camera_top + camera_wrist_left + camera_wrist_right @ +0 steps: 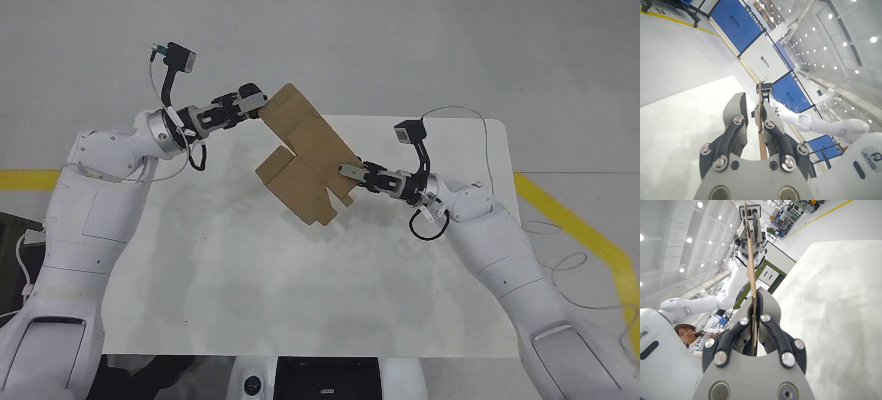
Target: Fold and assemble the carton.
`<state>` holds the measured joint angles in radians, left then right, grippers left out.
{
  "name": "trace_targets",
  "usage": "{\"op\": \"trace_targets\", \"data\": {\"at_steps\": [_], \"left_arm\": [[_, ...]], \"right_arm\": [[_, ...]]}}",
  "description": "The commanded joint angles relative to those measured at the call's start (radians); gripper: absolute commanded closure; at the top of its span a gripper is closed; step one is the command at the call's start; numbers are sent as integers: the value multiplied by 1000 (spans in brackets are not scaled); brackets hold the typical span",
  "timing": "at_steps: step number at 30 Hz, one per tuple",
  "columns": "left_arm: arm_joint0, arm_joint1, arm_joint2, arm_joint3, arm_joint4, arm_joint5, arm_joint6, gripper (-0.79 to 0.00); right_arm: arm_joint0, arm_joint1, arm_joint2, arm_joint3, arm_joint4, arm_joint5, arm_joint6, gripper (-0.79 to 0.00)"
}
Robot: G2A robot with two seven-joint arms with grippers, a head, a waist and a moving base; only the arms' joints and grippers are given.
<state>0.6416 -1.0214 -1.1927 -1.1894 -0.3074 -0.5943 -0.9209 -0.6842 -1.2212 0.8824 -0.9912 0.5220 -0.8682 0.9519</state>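
Carton [305,155] is flat and not opened up, hanging tilted in the air above the surface [250,290], with no edge resting on it. Your right end effector [345,172] is clamped on the carton's near edge, board pinched tight between both fingers. Your left end effector [258,103] sits at the carton's far corner but is not clamped. The board runs between its spread fingers, touching one pad [765,113], with a gap to the other.

Step looks early: a one-handed hold on the flat blank before any fold.

Next, likely open your left wider and draw it away from that corner first. Then pop the carton open. Keep the right pinch firm or the board will probably swing.
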Motion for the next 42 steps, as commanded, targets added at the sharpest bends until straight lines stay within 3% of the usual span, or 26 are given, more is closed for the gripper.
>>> {"op": "trace_targets", "data": {"at_steps": [1,7,17,33,42], "left_arm": [[-5,0,-11,23,-5,0,24,-785],[8,4,-34,43,-16,-14,41,-785],[99,13,-52,-42,-24,-32,19,-785],[169,15,-35,-113,50,-35,41,-785],[173,15,-38,-117,72,-33,59,-785]], "right_arm": [[2,4,5,6,30,11,11,0],[24,6,31,44,70,84,11,0],[62,-14,26,60,-12,212,-127,0],[130,-87,-33,221,59,176,-132,0],[132,-88,-34,224,56,173,-132,0]]}}
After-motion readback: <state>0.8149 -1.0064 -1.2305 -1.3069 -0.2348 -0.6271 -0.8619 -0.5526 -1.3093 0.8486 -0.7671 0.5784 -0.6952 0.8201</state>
